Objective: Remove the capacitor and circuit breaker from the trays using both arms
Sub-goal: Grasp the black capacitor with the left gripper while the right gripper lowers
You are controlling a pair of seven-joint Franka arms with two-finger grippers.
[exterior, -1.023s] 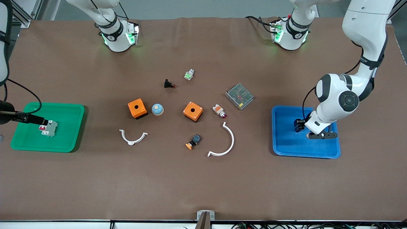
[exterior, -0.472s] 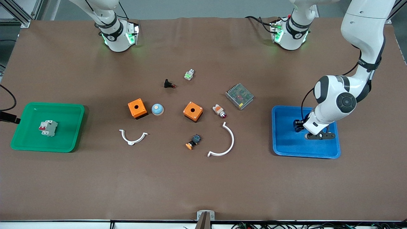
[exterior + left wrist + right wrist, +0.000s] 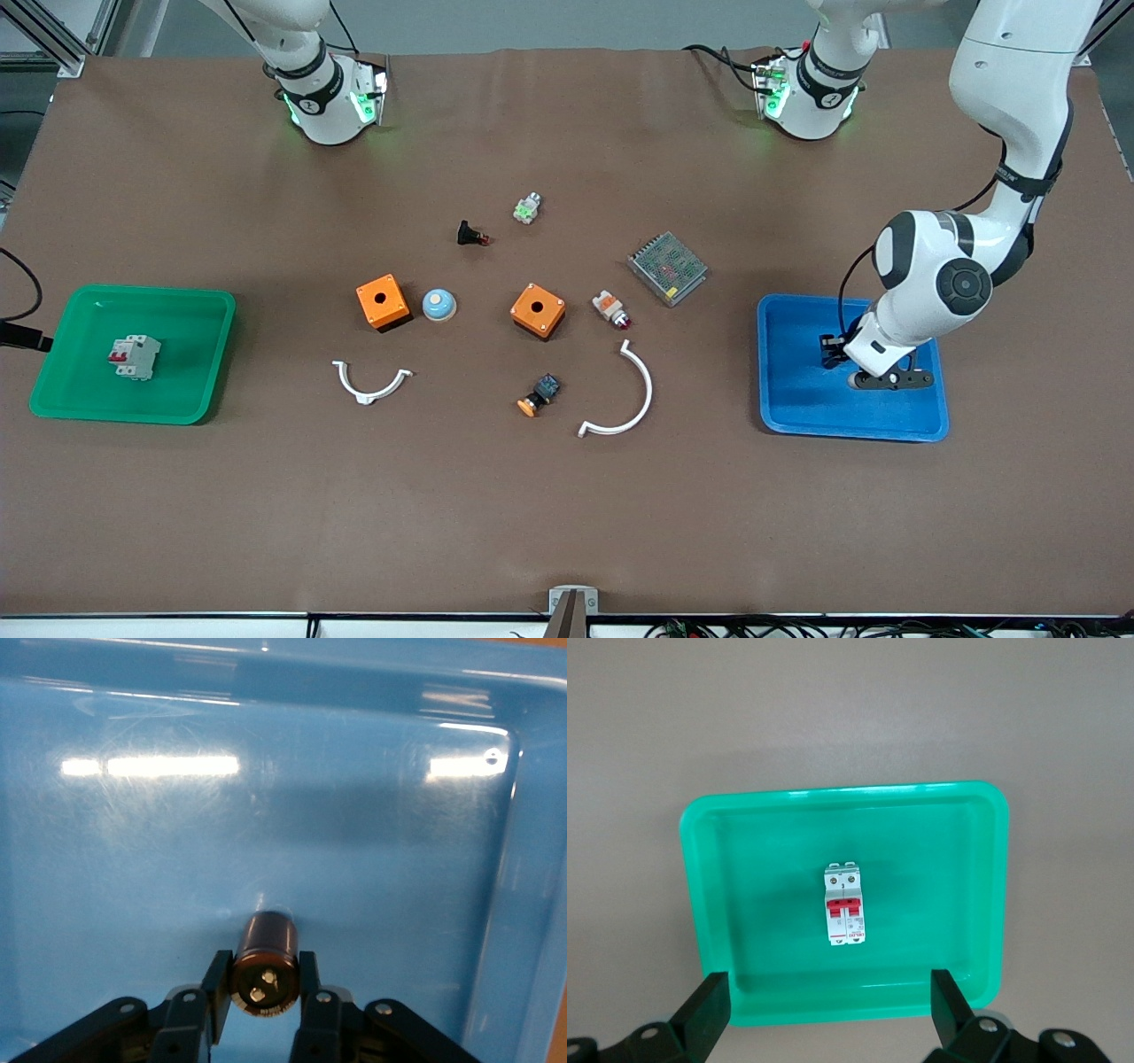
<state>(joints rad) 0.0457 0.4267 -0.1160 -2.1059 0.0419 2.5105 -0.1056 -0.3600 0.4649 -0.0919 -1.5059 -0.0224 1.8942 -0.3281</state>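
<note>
The capacitor point(image 3: 266, 948), a stubby dark cylinder, sits between the fingers of my left gripper point(image 3: 264, 979), which is shut on it, low over the floor of the blue tray point(image 3: 177, 859). In the front view the left gripper point(image 3: 829, 353) is over the blue tray point(image 3: 797, 403) and the capacitor is hidden there. The breaker point(image 3: 135, 357), light grey with red levers, lies free in the green tray point(image 3: 190, 310). My right gripper point(image 3: 824, 1010) is open and empty, high above the breaker point(image 3: 844, 904) and the green tray point(image 3: 744, 859). Its tip is still at the left edge of the front view.
Between the trays lie two orange boxes point(image 3: 383, 301) point(image 3: 538, 310), a light-blue dome point(image 3: 438, 305), two white arcs point(image 3: 371, 383) point(image 3: 620, 394), an orange-capped button point(image 3: 539, 395), a white-orange part point(image 3: 611, 309), a mesh-covered module point(image 3: 667, 268) and a black red-tipped part point(image 3: 471, 235).
My right gripper has moved lower and to the left edge of the front view, still open and empty. My left arm has shifted only slightly over the blue tray.
</note>
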